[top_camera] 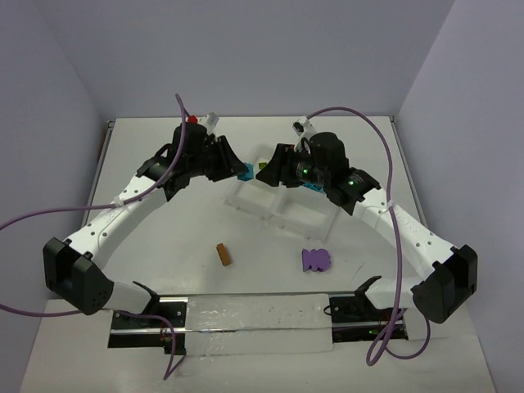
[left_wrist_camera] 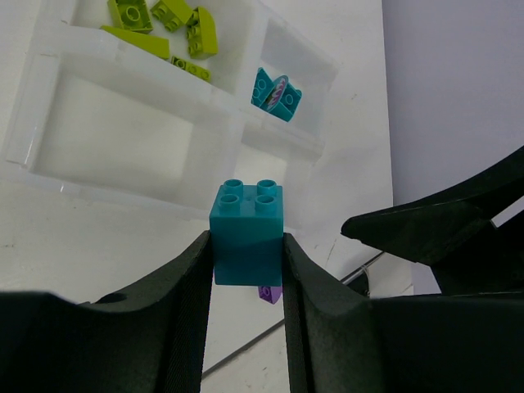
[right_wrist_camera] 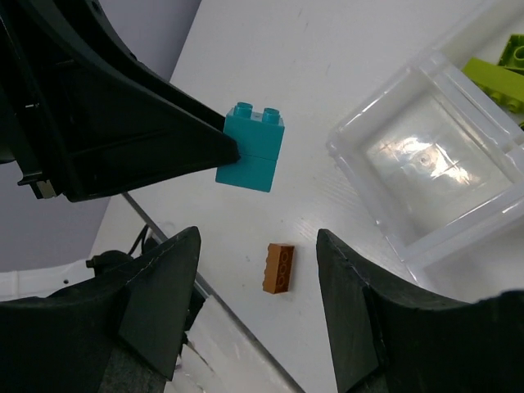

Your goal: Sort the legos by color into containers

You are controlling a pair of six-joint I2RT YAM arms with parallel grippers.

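Note:
My left gripper (left_wrist_camera: 246, 264) is shut on a teal lego (left_wrist_camera: 247, 229), held in the air beside the near-left corner of the white tray (left_wrist_camera: 123, 131) of containers. One far compartment holds several lime legos (left_wrist_camera: 164, 20). The one beside it holds teal legos (left_wrist_camera: 276, 94). In the top view the held teal lego (top_camera: 245, 173) hangs between the two grippers. My right gripper (right_wrist_camera: 258, 237) is open and empty, high above the left part of the tray, and an orange-brown lego (right_wrist_camera: 279, 268) lies on the table. A purple clump (top_camera: 315, 259) lies on the table near the right arm.
A long clear strip with black brackets (top_camera: 246, 323) runs along the near edge between the arm bases. The orange-brown lego (top_camera: 223, 255) lies just beyond it. The tray (top_camera: 278, 209) sits mid-table, partly under the right arm. Walls close in the far side and both flanks.

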